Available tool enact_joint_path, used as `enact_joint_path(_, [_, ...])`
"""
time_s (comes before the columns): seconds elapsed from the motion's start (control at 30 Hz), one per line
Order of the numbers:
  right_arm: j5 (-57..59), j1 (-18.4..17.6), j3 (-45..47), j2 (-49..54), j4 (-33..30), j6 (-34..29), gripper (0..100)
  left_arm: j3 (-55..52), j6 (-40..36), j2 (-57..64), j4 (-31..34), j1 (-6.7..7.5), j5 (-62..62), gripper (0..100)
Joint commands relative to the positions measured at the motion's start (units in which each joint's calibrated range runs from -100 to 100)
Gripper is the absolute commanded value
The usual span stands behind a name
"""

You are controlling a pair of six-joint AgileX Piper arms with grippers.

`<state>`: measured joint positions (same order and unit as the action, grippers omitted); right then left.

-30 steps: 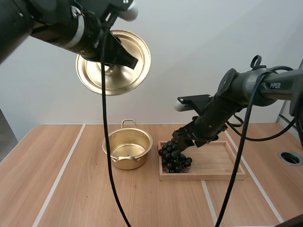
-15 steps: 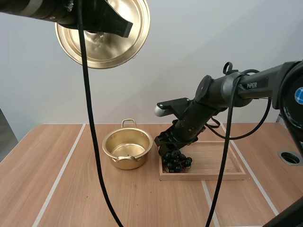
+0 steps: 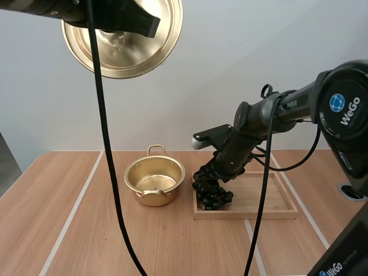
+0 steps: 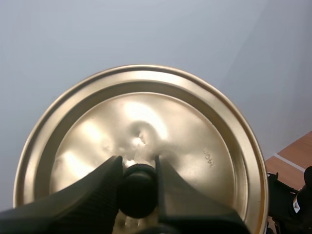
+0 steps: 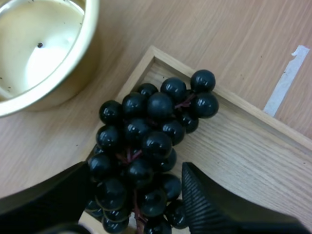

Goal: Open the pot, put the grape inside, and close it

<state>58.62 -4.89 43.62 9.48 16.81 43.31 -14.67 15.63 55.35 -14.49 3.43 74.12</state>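
Wood makes the biggest thing here, the light brown table (image 3: 75, 218). On it sits a wooden tray (image 3: 253, 215). Just beside the tray stands the gold pot (image 3: 154, 197), open and with nothing in it. Its round gold lid (image 3: 123, 52) is way up in the air, high above the table.

The bunch of grapes (image 5: 146, 146) lies in the corner of the tray nearest the pot. My right gripper (image 5: 139, 170) is down over the bunch. Its two fingers are spread wide, one on each side of the grapes, and they are not squeezing. My left gripper (image 4: 138, 168) is squeezed tight on the little dark knob (image 4: 138, 190) in the middle of the lid.

The job now is to grab the grapes. I think the best way is to go down a bit more, so the fingers reach around the thick middle of the bunch. Then close slowly and softly, so no grape pops off or gets squashed. Lift straight up over the tray's edge before going across to the pot. The lid should wait up high, out of the way.
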Motion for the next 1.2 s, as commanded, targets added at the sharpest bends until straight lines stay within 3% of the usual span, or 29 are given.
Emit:
enact_joint_path(0.0, [-0.55, -0.07, -0.38, -1.73, -0.89, -0.30, 89, 0.54, -0.54, 0.48, -1.15, -0.03, -1.29, 0])
enact_joint_path(0.3, [-1.43, -0.46, -0.38, -8.76, -1.57, -0.17, 89, 0.54, -0.54, 0.48, -1.15, -0.03, -1.29, 0])
enact_joint_path(0.4, [-1.43, -0.72, -0.38, -9.74, -1.72, -0.17, 84, 0.54, -0.54, 0.48, -1.15, -0.03, -1.29, 0])
enact_joint_path(0.5, [-1.28, -0.72, -0.38, -9.91, -1.60, -0.17, 62, 0.54, -0.54, 0.48, -1.15, -0.03, -1.29, 0])
enact_joint_path(0.57, [-1.28, -0.72, -0.38, -9.91, -1.60, -0.17, 38, 0.54, -0.54, 0.48, -1.15, -0.03, -1.29, 0])
enact_joint_path(0.63, [-1.10, -0.72, -0.38, -9.91, -1.60, -0.17, 1, 0.54, -0.54, 0.48, -1.15, -0.03, -1.29, 0])
enact_joint_path(1.0, [2.78, -0.72, -0.38, -9.24, -1.60, -0.17, 0, 0.54, -0.54, 0.48, -1.15, -0.03, -1.29, 0])
enact_joint_path(1.17, [2.45, -0.72, -0.38, -4.18, -1.72, -0.17, 0, 0.54, -0.54, 0.48, -1.15, -0.03, -1.29, 0])
